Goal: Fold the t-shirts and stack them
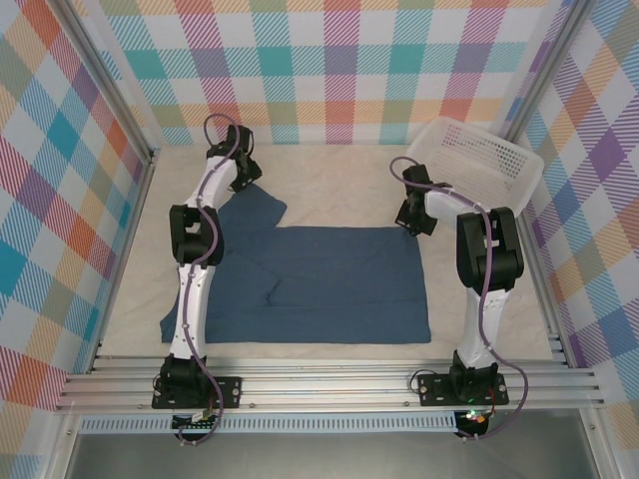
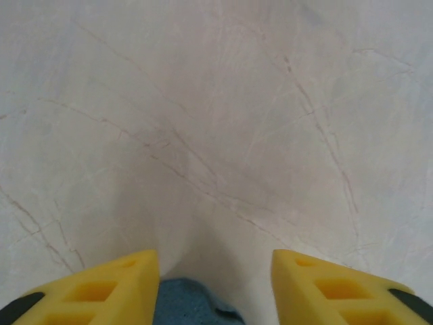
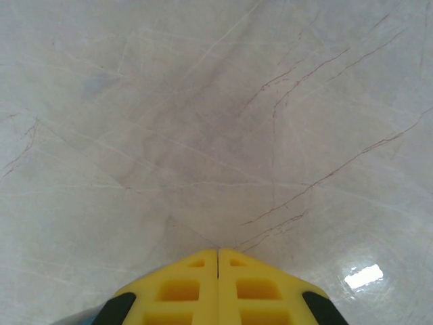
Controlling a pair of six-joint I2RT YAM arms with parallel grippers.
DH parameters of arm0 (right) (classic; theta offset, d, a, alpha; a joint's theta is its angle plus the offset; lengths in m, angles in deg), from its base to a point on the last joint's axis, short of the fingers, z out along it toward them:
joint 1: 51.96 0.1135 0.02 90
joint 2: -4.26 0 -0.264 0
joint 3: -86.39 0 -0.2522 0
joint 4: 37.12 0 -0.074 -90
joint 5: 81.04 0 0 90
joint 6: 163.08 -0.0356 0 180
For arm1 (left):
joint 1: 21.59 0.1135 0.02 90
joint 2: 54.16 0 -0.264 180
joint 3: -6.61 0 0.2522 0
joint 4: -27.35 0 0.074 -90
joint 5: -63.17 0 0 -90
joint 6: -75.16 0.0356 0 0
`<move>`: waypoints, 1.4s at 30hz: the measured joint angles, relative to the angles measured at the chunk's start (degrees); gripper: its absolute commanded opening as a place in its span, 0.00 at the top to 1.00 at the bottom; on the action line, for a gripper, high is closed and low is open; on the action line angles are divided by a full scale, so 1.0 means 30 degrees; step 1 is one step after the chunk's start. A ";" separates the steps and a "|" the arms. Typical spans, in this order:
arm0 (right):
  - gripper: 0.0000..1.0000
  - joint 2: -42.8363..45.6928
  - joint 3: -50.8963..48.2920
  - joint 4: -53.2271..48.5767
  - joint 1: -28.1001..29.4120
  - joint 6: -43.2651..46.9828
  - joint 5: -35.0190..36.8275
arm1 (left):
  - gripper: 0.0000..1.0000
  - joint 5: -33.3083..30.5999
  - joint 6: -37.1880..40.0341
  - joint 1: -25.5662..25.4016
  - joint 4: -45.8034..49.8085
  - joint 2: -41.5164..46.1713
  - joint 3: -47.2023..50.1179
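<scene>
Top view: a plain dark denim-blue short-sleeved t-shirt (image 1: pixel 339 284) lies partly folded at lower centre on the cream, wrinkled table cover (image 1: pixel 339 190). A white mesh plastic basket (image 1: pixel 494 150) sits at upper right.
Left wrist view: the left gripper (image 2: pixel 215 271) has its yellow fingers apart with a moderate gap. A bit of blue fabric shows between them at the bottom edge, and the fingers are not closed on it.
Right wrist view: the right gripper (image 3: pixel 218 256) has its yellow fingers pressed together. I cannot tell whether cloth is pinched.
Shirt to grippers: from above, the left gripper is at the sleeve at the shirt's upper left. The right gripper is at the shirt's upper right corner, just left of the basket.
</scene>
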 measured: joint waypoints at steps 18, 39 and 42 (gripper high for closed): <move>1.00 0.0015 0.0321 -0.0080 0.0022 0.0095 -0.0583 | 1.00 -0.0714 0.0022 -0.0299 0.1020 -0.0423 -0.0503; 1.00 0.4364 -0.2492 -0.0984 0.0109 0.1494 -0.1486 | 1.00 -0.1639 -0.0189 -0.0597 0.3643 1.6961 1.6954; 1.00 0.5523 -0.3752 -0.1151 0.0109 0.1625 -0.1537 | 1.00 -0.1872 -0.0561 -0.0597 0.4182 1.9358 1.9628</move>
